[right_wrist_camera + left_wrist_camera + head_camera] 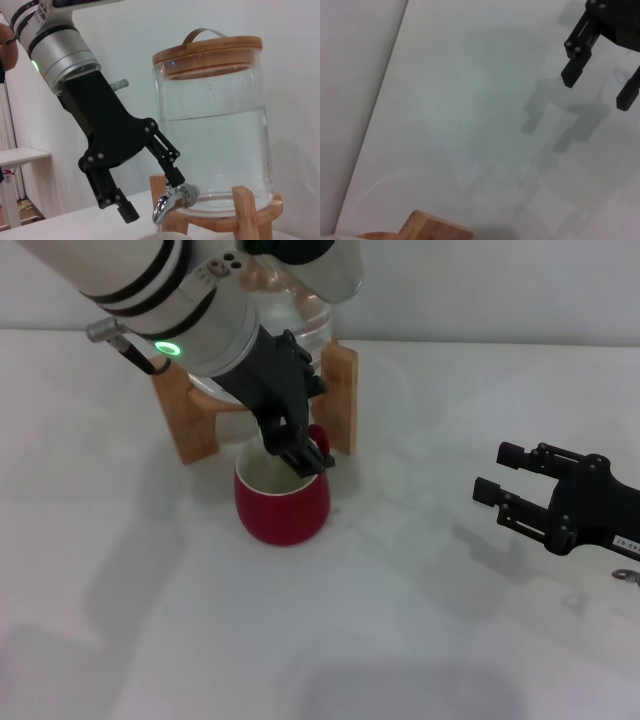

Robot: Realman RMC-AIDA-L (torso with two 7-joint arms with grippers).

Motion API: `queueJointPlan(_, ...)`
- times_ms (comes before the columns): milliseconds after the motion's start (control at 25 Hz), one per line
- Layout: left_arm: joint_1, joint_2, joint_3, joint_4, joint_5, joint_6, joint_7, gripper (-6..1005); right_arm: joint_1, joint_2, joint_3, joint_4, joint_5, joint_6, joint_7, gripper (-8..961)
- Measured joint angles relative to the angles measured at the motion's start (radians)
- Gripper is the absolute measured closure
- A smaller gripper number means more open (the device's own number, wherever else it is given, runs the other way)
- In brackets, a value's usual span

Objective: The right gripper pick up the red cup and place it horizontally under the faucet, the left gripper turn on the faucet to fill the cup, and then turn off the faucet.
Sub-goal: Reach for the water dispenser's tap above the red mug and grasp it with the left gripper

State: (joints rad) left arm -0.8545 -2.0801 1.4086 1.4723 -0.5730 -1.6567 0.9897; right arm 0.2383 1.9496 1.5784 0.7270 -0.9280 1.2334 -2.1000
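Note:
The red cup (282, 508) stands upright on the white table, in front of the wooden stand and right below the faucet (171, 201). My left gripper (300, 455) reaches down from the upper left over the cup. It is open: in the right wrist view one of the left gripper's (154, 197) fingers (167, 157) rests against the faucet's top and the other hangs apart beside the spout. In the head view the claw hides the faucet. Off to the right, my right gripper (497, 472) hovers over the table, open and holding nothing; the left wrist view shows that right gripper (596, 91) too.
A clear water jar (212, 135) with a bamboo lid sits on a wooden stand (190, 425) at the table's back. A corner of the stand (435, 231) shows in the left wrist view. White table (420, 640) spreads between the cup and the right gripper.

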Motion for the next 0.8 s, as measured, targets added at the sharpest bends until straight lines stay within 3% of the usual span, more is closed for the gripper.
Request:
queueJointPlan(520,0.014,-0.002,0.025,0.083,0.001,0.05,-0.025,183,-0.004,-0.002,0.0,-0.004,0.0,0.002,0.0,410)
queueJointPlan(800,0.152,-0.003,0.08,0.32,-0.013,0.006,-0.063,183,-0.004,-0.004,0.002,-0.008,0.0,0.004,0.001,410)
